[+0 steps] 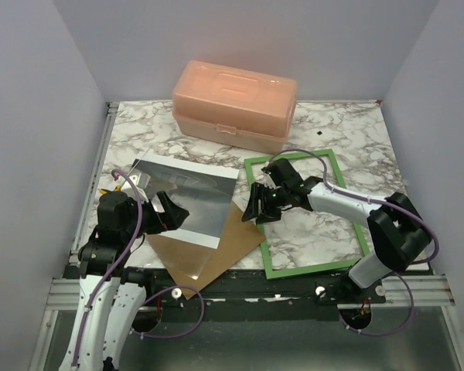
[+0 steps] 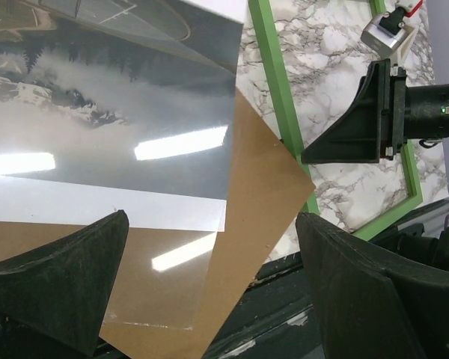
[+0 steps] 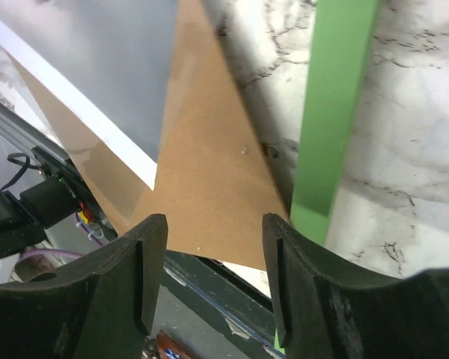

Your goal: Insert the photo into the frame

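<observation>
The left gripper (image 1: 167, 212) hangs over the photo's left part with its fingers (image 2: 67, 277) spread wide and nothing between them; the photo (image 1: 187, 199), a glossy grey print with a white border, lies flat on the left half of the marble table (image 1: 348, 131), outside the frame and to its left; it rests on top of a brown board (image 1: 230, 249), which shows beyond the photo's near and right edges; the board's right corner reaches the left side of the frame, though whether it lies over or under that side is hard to tell; the right gripper (image 1: 257, 207) hovers just above that meeting point, its fingers (image 3: 135, 262) partly spread and empty, the board's corner visible through the gap; the green frame (image 1: 303, 269) lies flat on the right half of the table, bare marble showing inside it; a peach plastic box (image 1: 233, 104) stands at the far edge, behind the photo and frame.
</observation>
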Controlling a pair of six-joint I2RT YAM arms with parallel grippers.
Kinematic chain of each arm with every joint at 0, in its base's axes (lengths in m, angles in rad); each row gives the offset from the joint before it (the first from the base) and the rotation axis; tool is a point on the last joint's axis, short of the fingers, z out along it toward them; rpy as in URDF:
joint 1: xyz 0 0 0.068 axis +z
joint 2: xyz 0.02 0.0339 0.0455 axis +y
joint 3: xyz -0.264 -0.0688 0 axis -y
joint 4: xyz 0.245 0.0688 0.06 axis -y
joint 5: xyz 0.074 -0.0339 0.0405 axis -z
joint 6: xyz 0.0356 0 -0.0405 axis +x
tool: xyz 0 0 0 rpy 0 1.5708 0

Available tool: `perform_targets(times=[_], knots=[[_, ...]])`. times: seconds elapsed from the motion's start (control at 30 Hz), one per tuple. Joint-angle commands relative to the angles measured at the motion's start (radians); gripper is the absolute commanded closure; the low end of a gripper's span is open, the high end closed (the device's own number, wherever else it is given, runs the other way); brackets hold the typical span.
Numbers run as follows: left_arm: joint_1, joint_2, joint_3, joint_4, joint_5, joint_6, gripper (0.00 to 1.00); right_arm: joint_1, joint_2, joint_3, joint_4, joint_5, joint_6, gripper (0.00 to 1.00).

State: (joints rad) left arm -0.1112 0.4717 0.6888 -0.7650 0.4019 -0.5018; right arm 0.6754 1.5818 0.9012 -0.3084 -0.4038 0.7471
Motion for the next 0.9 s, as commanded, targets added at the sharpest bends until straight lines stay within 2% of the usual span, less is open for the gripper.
perform_targets(times=[0.0,0.17,0.43,0.53,0.73,0.83,0.87], knots=[[0.004,-0.021,-0.006,0.008,-0.028,-0.006,0.02,0.022,-0.054,0.057,-0.094,0.094,-0.019,0.34],[0.003,-0.021,-0.005,0.007,-0.028,-0.006,0.02,0.023,-0.040,0.115,-0.186,0.266,-0.014,0.33],[0.004,-0.022,-0.008,0.010,-0.028,-0.006,0.02,0.023,0.114,0.214,-0.224,0.348,-0.033,0.38],[0.004,-0.022,-0.008,0.010,-0.025,-0.005,0.02,0.023,0.178,0.245,-0.233,0.400,-0.048,0.44],[0.002,-0.024,-0.007,0.011,-0.024,-0.004,0.02,0.037,0.257,0.275,-0.231,0.464,-0.070,0.49],[0.003,-0.028,-0.008,0.010,-0.028,-0.006,0.02,0.045,0.269,0.271,-0.239,0.490,-0.072,0.55],[0.004,-0.028,-0.009,0.010,-0.029,-0.006,0.02,0.046,0.272,0.266,-0.243,0.501,-0.072,0.62]])
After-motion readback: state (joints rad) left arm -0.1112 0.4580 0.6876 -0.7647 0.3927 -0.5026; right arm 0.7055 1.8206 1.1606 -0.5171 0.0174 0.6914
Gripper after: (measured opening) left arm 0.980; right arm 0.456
